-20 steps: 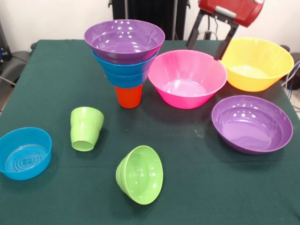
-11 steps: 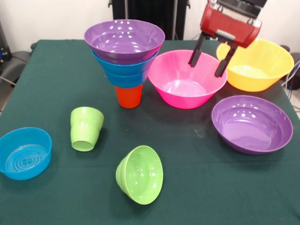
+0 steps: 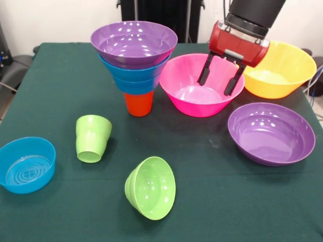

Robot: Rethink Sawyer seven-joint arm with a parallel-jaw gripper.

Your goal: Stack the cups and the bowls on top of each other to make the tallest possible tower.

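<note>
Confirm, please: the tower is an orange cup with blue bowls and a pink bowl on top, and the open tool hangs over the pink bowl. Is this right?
Not quite. In the front view, the bowl on top of the tower is purple; the pink bowl stands on the table beside it. The rest holds: orange cup base, blue bowls above it, and the open tool over the pink bowl.

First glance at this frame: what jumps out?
The tower at back left: a purple bowl over blue bowls, balanced on a narrow orange cup. Next, the red gripper hanging open over the pink bowl at back centre, with the yellow-orange bowl just beyond it. Up front, a small lime green bowl lies tipped on its side.
</note>
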